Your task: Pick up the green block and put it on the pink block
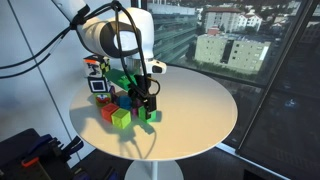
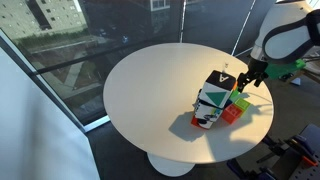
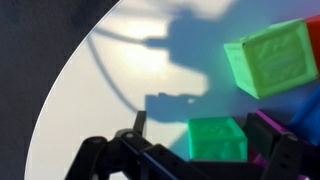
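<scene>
Wrist view shows the gripper (image 3: 200, 138) spread as wide as it goes and holding nothing. Its two dark fingers reach in from the bottom edge of the picture. The green block (image 3: 218, 140) sits flat on the table (image 3: 110, 70) in the gap between them. It is closer to one finger than the other, and I cannot see either pad touching it.

A sliver of the pink block (image 3: 262, 124) shows just beside the green block on the closer-finger side, mostly hidden behind that finger. I cannot tell whether the two blocks touch. Farther ahead of the hand lies the lime block (image 3: 270, 58), tilted and apart from the green one.

In both exterior views the hand hangs low over the cluster of blocks, with a tall stack of patterned cubes beside it.

The green block looks like a small, stiff toy cube, probably very light, with flat faces and an embossed pattern that should give the pads some bite. It does not look fragile or likely to squash. The best hold seems to be on two opposite side faces at about mid-height, with the pads square to them so the cube does not twist out.

The tight spot is the pink side. That finger has to come down into a narrow space and could nudge the pink block, which must stay put as the base. Shifting the hand to centre the green block before closing should help.
</scene>
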